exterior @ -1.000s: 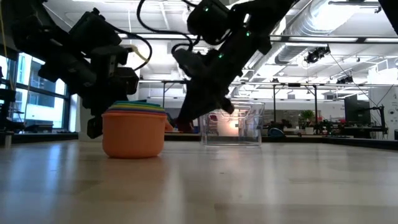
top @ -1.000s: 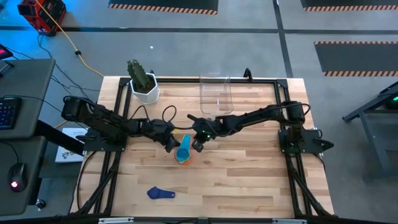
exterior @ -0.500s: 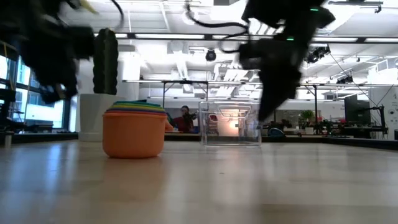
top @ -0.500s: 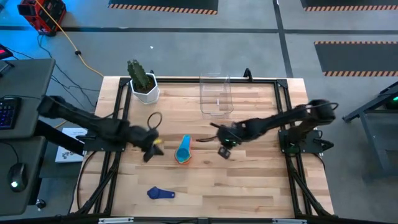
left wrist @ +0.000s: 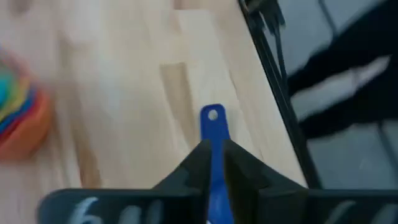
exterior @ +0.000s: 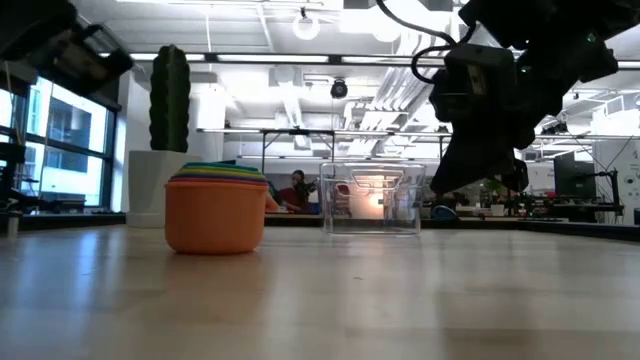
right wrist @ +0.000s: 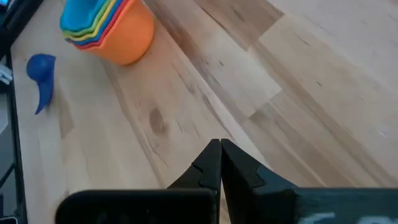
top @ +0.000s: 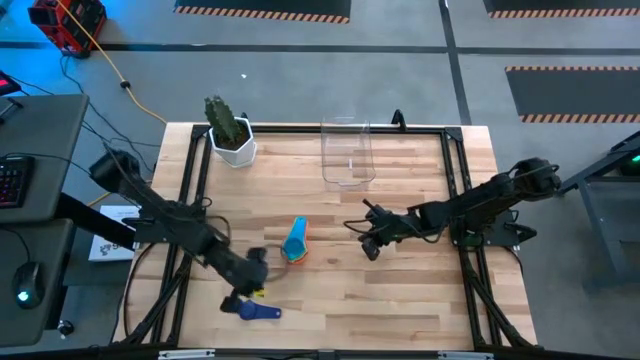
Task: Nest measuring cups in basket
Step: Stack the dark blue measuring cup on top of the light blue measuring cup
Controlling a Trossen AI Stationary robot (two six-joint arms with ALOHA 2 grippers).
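A nested stack of measuring cups, orange outermost and light blue innermost, stands upright on its base mid-table. A dark blue cup lies alone near the table's near edge. The clear basket stands at the far edge. My left gripper hovers over the dark blue cup. Its fingers are a narrow gap apart, and the cup's handle shows through that gap below. My right gripper is shut and raised above bare table, right of the stack.
A white pot with a green cactus stands at the far left corner, left of the basket. A black frame borders the table's sides. Bare wood lies between the stack and the basket and along the near right of the table.
Both grippers have drawn away from the cup stack, which stays in place. My left gripper has swung first toward the table's left, then toward the near edge, ending over the dark blue cup. My right gripper has moved toward the right edge.
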